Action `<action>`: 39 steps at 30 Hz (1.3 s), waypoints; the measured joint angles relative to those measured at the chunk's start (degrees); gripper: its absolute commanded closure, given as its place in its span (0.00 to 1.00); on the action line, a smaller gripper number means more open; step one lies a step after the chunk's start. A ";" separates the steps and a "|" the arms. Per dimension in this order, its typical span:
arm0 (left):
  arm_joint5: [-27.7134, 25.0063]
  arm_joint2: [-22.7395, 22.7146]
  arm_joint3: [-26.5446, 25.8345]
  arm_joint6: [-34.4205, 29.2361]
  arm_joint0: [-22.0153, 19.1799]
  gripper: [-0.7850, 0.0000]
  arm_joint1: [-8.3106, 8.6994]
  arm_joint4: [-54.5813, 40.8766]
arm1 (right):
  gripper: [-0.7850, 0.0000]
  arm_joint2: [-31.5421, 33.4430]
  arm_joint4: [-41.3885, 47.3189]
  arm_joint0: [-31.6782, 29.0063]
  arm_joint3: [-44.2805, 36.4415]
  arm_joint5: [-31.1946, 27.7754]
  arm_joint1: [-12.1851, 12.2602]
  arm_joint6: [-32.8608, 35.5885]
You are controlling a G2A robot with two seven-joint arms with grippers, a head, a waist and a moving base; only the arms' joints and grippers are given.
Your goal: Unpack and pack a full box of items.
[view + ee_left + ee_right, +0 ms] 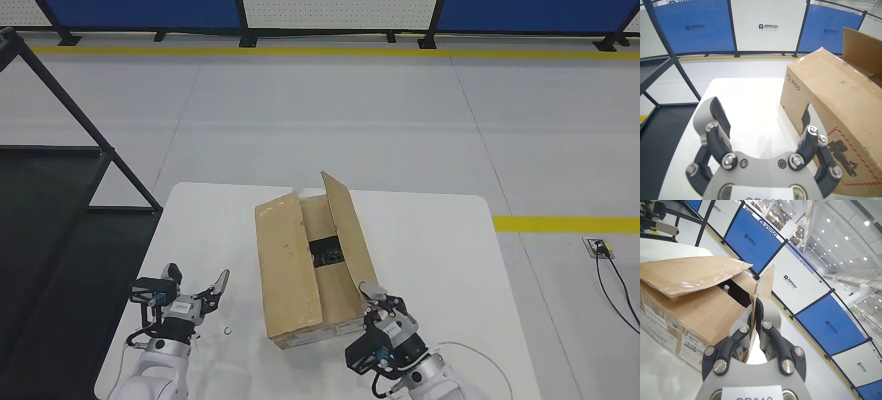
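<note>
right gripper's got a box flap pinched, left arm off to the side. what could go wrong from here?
1. The right gripper pinches the flap near its edge; a hard pull may tear it or let it slip.
2. The left gripper is open and apart from the box, so pulling could drag or tip it on the table.
3. The other flap lies over most of the opening and may block reaching in.

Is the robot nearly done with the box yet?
No, it's just starting. Done: one flap stands up. In hand: the right pincer is shut on that flap; the left pincer sits open beside the box. Left: the other flap lies down, then all unpacking and repacking.
</note>
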 measured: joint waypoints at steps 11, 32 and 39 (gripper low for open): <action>0.12 -0.47 -0.27 0.16 0.57 0.00 -0.14 0.14 | 1.00 3.14 6.11 -0.11 1.51 -6.17 0.58 -6.18; -0.44 -2.01 -0.99 0.71 1.72 0.00 -0.33 -0.66 | 1.00 4.87 13.11 7.30 7.55 -14.09 0.93 -8.60; -7.19 -1.69 -0.01 1.77 2.88 0.00 0.14 3.61 | 0.07 5.40 14.34 8.18 8.08 -14.63 1.02 -6.79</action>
